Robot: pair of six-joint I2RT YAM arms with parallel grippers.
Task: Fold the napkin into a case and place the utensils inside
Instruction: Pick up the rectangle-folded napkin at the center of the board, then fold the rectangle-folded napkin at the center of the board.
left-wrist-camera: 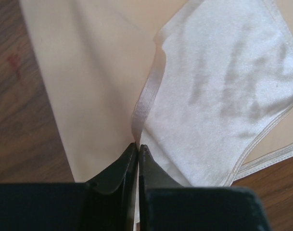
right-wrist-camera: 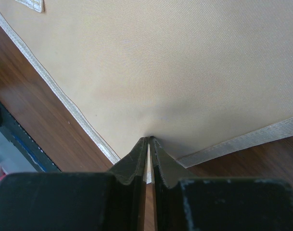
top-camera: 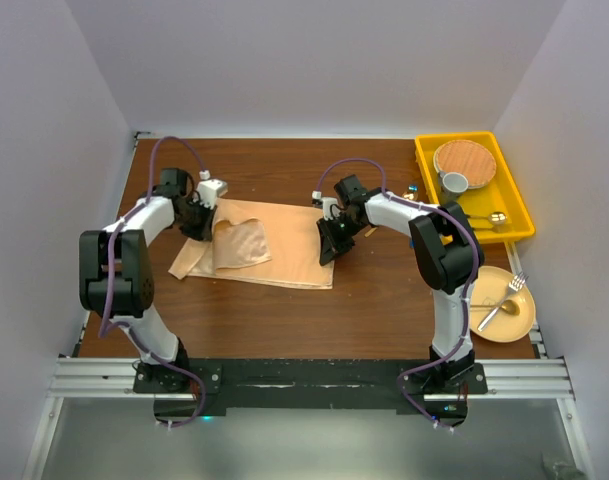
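The peach satin napkin (top-camera: 274, 250) lies spread on the table's middle, its left part turned over in a fold (top-camera: 242, 240). My left gripper (top-camera: 206, 222) is shut on the napkin's hemmed left edge (left-wrist-camera: 146, 96), which rises between its fingertips. My right gripper (top-camera: 332, 248) is shut on the napkin's right corner (right-wrist-camera: 151, 96), with the hem showing in the right wrist view (right-wrist-camera: 242, 139). Gold utensils lie far right: a fork (top-camera: 512, 290) and a spoon (top-camera: 494, 312) on the yellow plate (top-camera: 519, 325), another spoon (top-camera: 489, 218) in the yellow tray. No case shows.
A yellow tray (top-camera: 514, 205) at the back right holds a round wood-toned plate (top-camera: 464, 158) and a small white cup (top-camera: 454, 183). The black rail (top-camera: 304, 375) runs along the near edge. White walls close in the table on three sides.
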